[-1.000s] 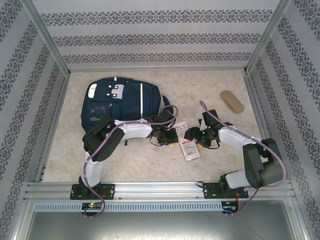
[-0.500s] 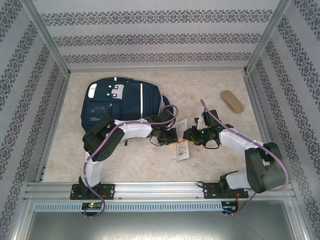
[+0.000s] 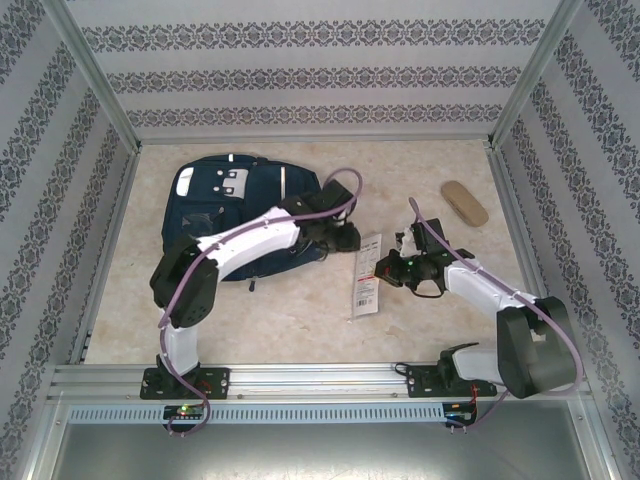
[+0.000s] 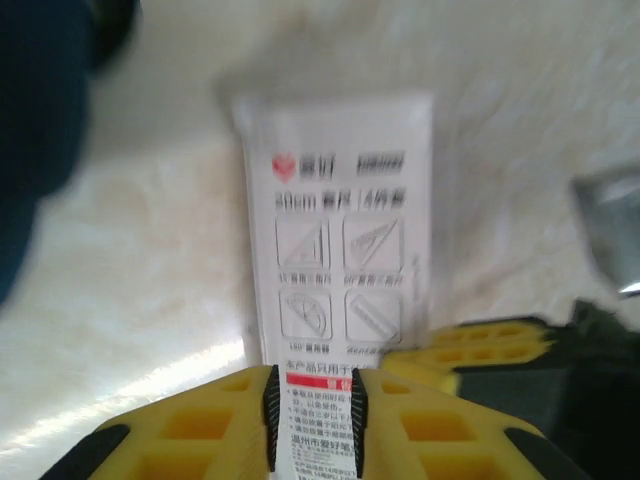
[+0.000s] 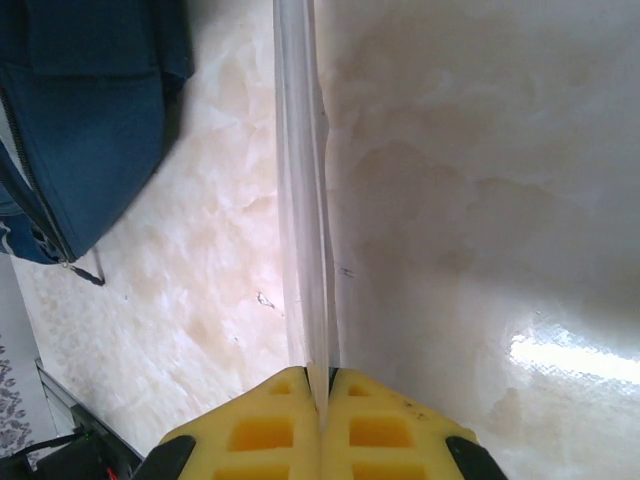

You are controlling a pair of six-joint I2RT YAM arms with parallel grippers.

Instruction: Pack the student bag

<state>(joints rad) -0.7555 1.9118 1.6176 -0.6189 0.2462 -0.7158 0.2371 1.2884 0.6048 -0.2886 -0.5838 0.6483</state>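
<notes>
Starting nearest the bases, the right gripper (image 5: 322,378) is seen in its own wrist view with both yellow fingers pressed together on the thin clear edge of a flat packet (image 5: 303,200). The packet is presented edge-on there, above the pale marbled table (image 5: 480,150). Its other aspect is given by the left wrist view, where its white face, printed with a red logo and four small diagrams, is shown flat-on and blurred.

The left gripper (image 4: 312,390) is shown with its pads a little apart, and the packet's lower print is visible in the gap. Whether the pads touch the packet cannot be told.

From above, the packet is seen between the two grippers near the table's middle, with the left gripper just beside its far end.

Farther back on the left, the student bag (image 3: 240,205) is laid flat with its grey patches and white stripe upward, and the left forearm is stretched over its near right part. A zip pull (image 5: 88,273) at its edge is caught by the right wrist view. The bag's inside is hidden.

At the far right, well apart from everything else, a tan oblong case (image 3: 465,203) is laid on the table.
</notes>
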